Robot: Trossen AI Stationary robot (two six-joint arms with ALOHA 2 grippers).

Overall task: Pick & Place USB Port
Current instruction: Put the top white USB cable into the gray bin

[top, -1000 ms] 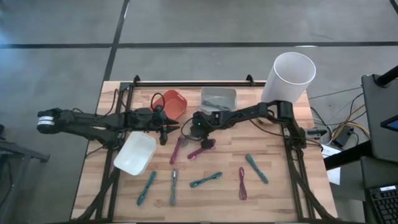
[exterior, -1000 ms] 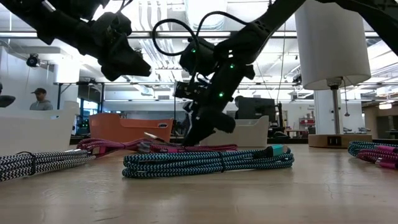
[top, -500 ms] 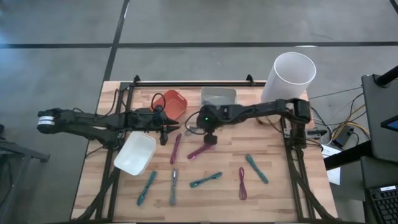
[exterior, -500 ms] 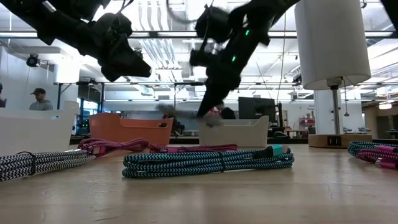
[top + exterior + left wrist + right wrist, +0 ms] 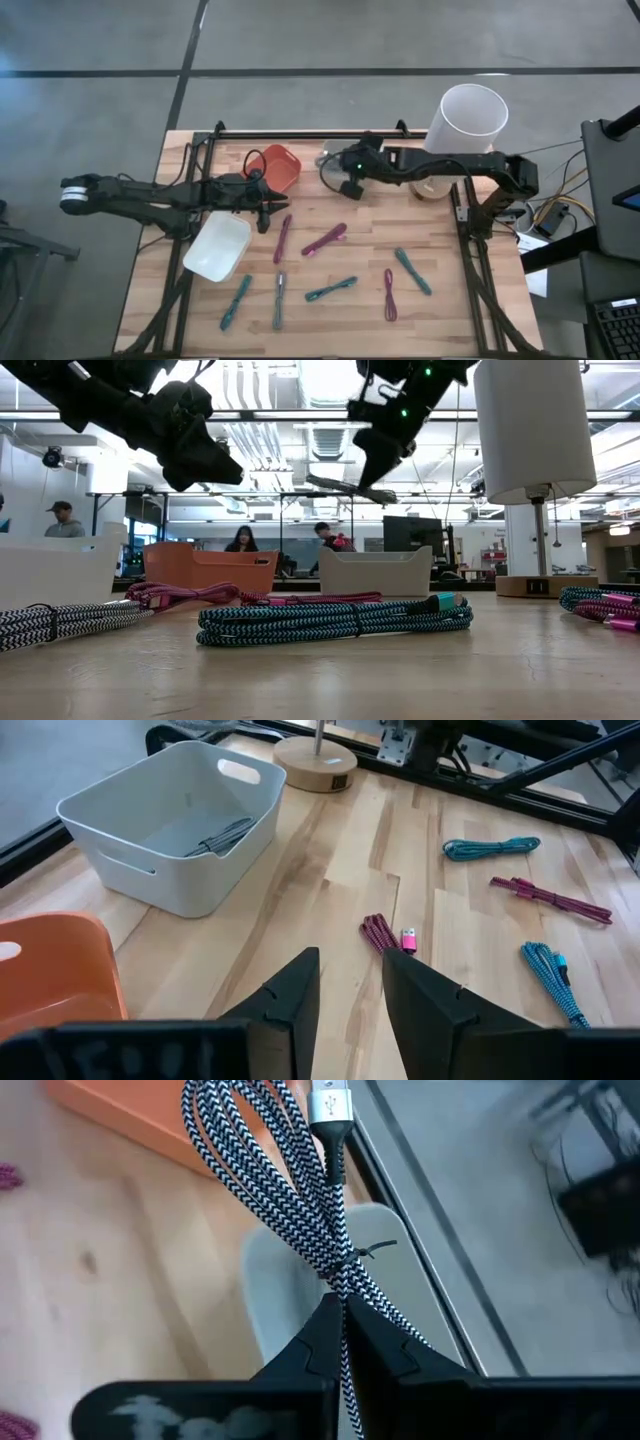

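My right gripper hangs high above the grey bin, shut on a black-and-white braided USB cable bundle. The bundle's silver plug is at its free end. Another dark cable lies inside the grey bin. My left gripper is open and hovers between the orange bin and the white bin, touching nothing. My right gripper pinches the tied bundle between its two fingers, just behind the small tie, about mid-length. All the strands are held together. The bundle is lifted clear and sticks out past the fingertips, nearly level in the low view, over the grey bin.
Several coiled cables lie on the near half of the table: magenta ones and teal ones. A tall white lamp shade stands at the far right corner. People sit in the room beyond the table.
My right gripper has risen from the table with the black-and-white cable, which now hangs clear. It has moved toward the far edge and over the grey bin, turning as it went. The left arm has kept still.
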